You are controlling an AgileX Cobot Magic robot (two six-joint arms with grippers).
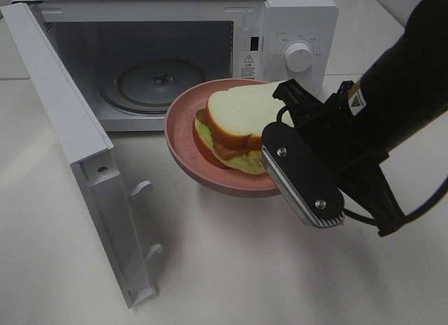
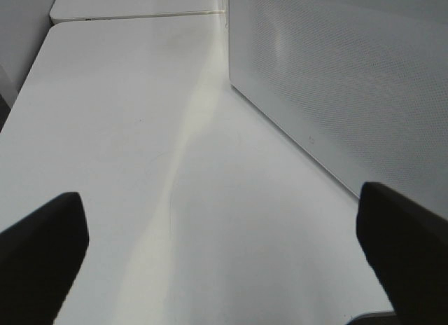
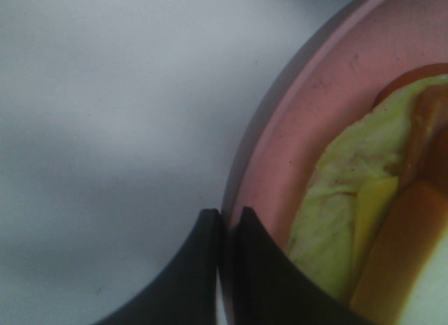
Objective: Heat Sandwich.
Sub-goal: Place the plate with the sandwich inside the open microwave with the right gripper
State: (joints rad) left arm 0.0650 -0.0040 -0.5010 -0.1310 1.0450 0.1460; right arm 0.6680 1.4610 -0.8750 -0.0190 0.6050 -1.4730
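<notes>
Right hand (image 3: 225,217) pinches the pink plate (image 1: 179,137) bearing the sandwich (image 1: 245,111) before the open microwave (image 1: 301,24), door (image 1: 70,129) swung aside.

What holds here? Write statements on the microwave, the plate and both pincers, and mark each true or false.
The oven is closed. False: the microwave has its door open.
The sandwich lies on the pink plate. True.
The right pincer is closed on the plate's rim. True.
The left pincer holds the sandwich. False: it is open and empty.
The plate is inside. False: it is outside, before the opening.
</notes>
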